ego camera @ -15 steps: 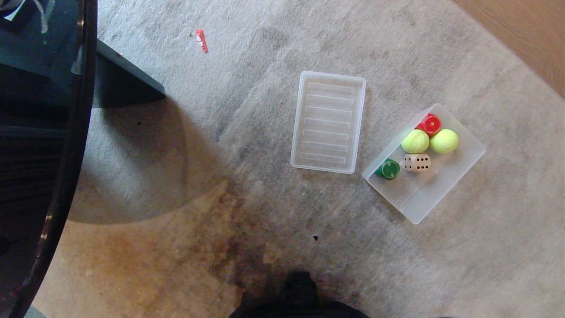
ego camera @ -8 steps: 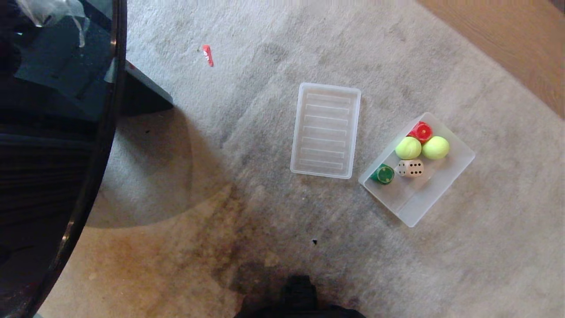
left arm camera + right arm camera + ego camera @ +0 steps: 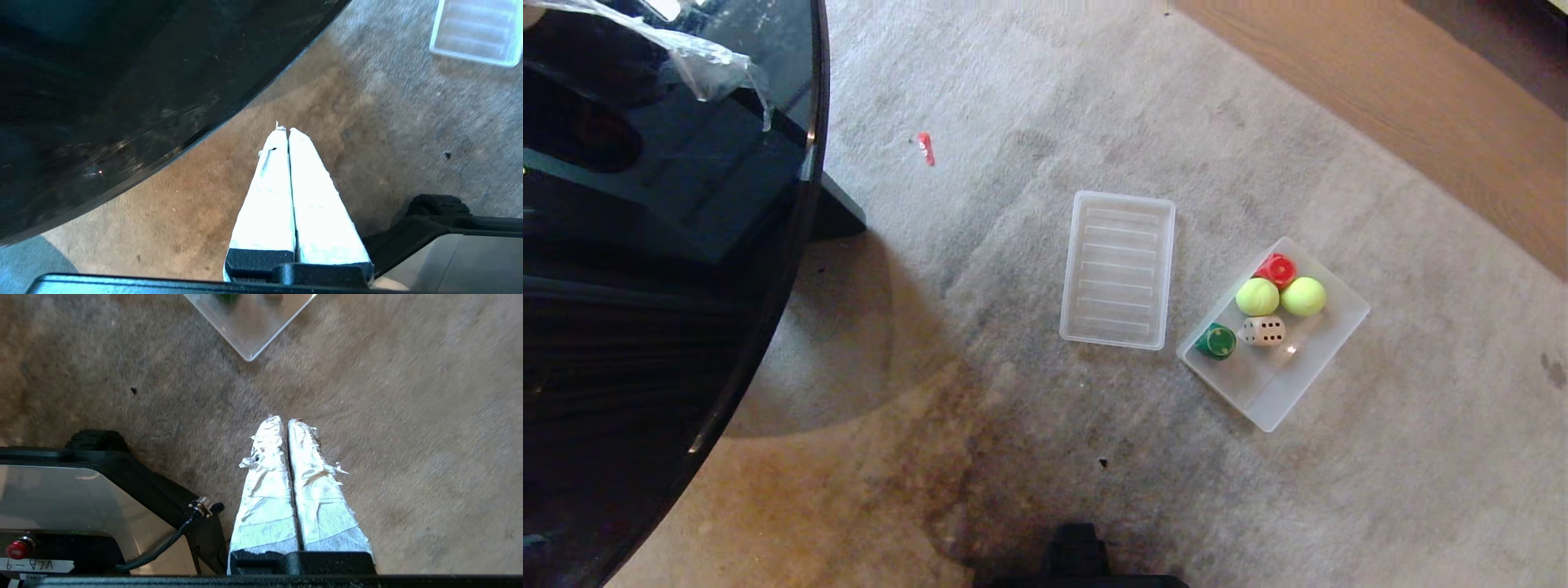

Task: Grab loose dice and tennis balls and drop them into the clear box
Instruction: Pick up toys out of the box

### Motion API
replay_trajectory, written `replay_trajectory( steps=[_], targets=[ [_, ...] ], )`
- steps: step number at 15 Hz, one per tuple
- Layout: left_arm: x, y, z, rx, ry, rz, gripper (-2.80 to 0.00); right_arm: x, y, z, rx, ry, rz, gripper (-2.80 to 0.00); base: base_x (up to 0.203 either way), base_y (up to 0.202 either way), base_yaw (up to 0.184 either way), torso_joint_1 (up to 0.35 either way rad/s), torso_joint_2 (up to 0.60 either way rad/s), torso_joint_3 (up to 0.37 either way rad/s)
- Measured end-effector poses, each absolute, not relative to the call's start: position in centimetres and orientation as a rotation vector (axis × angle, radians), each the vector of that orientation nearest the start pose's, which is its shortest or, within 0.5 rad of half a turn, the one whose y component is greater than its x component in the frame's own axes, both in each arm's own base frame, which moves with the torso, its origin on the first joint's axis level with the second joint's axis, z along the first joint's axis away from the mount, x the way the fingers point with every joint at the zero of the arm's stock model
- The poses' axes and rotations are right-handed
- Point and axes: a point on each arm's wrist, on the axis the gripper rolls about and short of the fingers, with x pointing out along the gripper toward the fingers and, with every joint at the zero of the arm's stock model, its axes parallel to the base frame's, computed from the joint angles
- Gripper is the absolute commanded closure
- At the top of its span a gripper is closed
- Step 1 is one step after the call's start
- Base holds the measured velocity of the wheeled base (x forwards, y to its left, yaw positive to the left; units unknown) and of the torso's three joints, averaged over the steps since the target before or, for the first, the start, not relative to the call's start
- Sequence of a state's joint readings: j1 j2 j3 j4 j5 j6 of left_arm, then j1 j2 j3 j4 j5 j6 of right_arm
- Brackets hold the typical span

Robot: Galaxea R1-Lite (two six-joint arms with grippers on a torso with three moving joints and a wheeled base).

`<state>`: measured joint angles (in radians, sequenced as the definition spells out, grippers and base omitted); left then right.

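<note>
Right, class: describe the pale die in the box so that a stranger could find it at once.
Start at the grey carpet and find the clear box beside the flat ribbed lid. Inside, the beige die sits between the green die and two tennis balls; only it is pale with dark pips.

Head view high above the carpet [image 3: 1029, 392], wrist views lower, sharing lid [image 3: 1118, 269] and clear box [image 3: 1311, 363].
</note>
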<state>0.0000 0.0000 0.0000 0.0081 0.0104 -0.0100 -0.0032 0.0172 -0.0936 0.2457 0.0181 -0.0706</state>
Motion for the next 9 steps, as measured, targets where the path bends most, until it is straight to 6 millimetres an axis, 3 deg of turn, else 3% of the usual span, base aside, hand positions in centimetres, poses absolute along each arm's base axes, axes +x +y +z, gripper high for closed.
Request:
replay_trajectory(
  steps=[9],
  targets=[
    [-2.28,0.02,7.46,-0.010,0.008,0.010,0.00,-3.02,0.05,7.61,-0.065,0.168,0.020,0.00,0.000,0.000,0.000,0.003,0.00,0.200]
  ],
)
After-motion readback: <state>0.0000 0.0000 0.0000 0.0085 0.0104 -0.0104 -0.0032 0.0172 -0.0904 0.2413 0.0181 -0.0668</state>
